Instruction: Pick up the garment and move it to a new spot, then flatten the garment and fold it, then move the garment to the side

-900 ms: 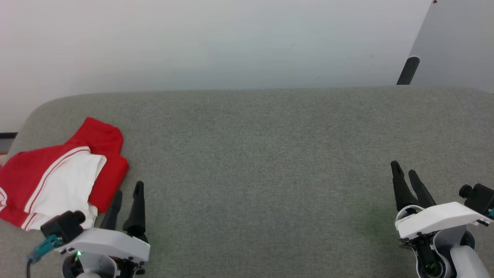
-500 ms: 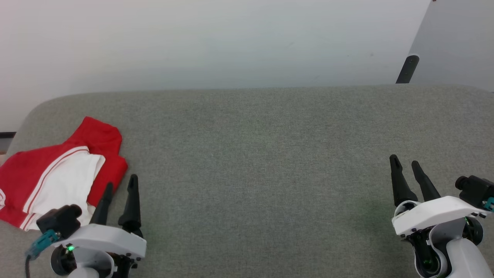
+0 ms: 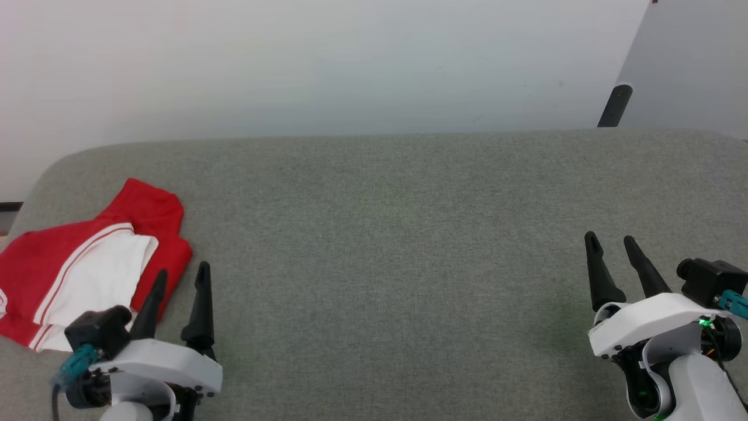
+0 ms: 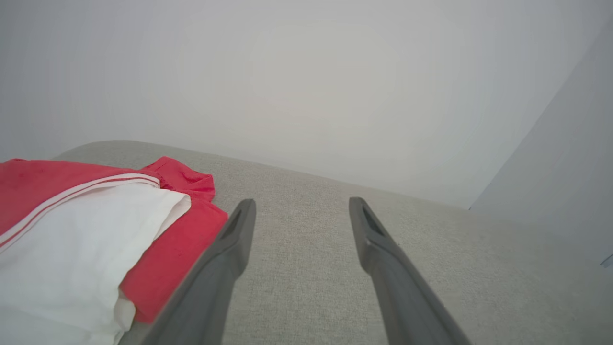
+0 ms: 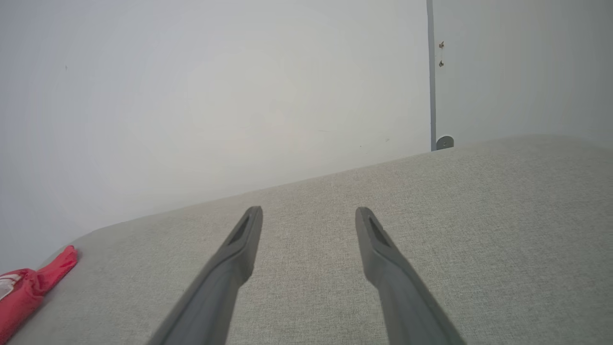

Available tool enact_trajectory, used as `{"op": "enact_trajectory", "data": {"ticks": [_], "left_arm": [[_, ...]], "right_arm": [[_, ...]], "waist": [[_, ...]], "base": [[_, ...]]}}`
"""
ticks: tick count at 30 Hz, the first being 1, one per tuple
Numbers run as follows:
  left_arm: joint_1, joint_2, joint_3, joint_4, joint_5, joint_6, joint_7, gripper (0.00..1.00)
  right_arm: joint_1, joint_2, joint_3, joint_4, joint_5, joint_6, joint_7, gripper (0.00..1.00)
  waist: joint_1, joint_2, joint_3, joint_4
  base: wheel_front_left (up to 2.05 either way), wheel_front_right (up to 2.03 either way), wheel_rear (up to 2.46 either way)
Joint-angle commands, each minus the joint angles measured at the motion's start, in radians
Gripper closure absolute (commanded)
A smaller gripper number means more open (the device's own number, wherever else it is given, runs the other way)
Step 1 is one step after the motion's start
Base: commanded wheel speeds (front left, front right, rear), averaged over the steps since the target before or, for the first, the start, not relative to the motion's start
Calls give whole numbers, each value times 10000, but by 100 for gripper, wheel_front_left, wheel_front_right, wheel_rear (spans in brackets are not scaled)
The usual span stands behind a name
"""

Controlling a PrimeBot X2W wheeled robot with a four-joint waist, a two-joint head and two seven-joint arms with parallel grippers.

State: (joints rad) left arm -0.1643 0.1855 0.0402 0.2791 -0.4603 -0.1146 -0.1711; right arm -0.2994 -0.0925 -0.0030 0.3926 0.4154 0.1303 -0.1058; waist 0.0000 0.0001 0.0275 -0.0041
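Garment point(image 3: 87, 263): bunched red-and-white, at eight o'clock on the grey fabric surface point(image 3: 397, 245).
Left gripper point(image 3: 182, 270): jaws apart, empty, just beside the cloth's edge.
Right gripper point(image 3: 610, 237): jaws apart, empty, four o'clock.

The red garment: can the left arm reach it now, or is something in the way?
Probably yes. The left gripper is open right beside the garment, at its near edge, and nothing lies between them on the grey surface.

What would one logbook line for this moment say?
shirt: bunched, left end of grey surface | left claw: open, empty, beside shirt | right claw: open, empty, far right
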Motion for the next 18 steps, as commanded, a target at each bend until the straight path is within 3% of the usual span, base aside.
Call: {"op": "enact_trajectory", "data": {"ticks": [1,18], "left_arm": [[-183,85,18,-54,291,-38,-86,0],[-249,211,87,181,1773,-99,-458,0]], "right_arm": [[-288,-70,-14,-37,-265,4,-63,0],[-408,-93,-353,129,-1705,5,-341,0]], "waist": [[0,-1,3,-3],[0,-1,-45,-28]], "base": [[0,0,0],[0,0,0]]}}
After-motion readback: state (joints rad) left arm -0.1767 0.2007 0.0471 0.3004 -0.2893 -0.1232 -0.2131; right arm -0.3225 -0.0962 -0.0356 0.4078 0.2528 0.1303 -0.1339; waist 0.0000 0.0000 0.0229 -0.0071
